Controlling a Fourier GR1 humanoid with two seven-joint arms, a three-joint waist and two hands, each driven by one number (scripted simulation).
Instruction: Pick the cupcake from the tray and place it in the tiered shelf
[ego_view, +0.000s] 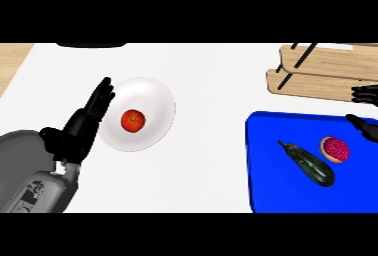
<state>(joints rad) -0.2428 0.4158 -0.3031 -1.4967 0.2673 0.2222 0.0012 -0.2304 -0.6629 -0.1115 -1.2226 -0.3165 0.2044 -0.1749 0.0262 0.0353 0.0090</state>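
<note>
Head view: white surface (207, 165) seen steeply from above, with a wood strip along its far-left edge.
Tray: blue (269, 185), at the right, reaching the near and right edges.
Cupcake: pink-topped (336, 149), on the tray's right part, just right of the eggplant.
Eggplant: dark (308, 164), lying slantwise near the tray's middle.
Shelf: wooden tiers with dark posts (314, 80), far right, beyond the tray.
Plate: white (151, 100), left of centre.
Tomato: red (132, 121), on the plate.
Left robot hand: (85, 127) at the plate's left rim, fingers straight and together, released, holding nothing.
Right robot hand: (363, 95) only dark fingertips show at the right edge, between shelf and tray, far of the cupcake; I cannot tell its state.
</note>
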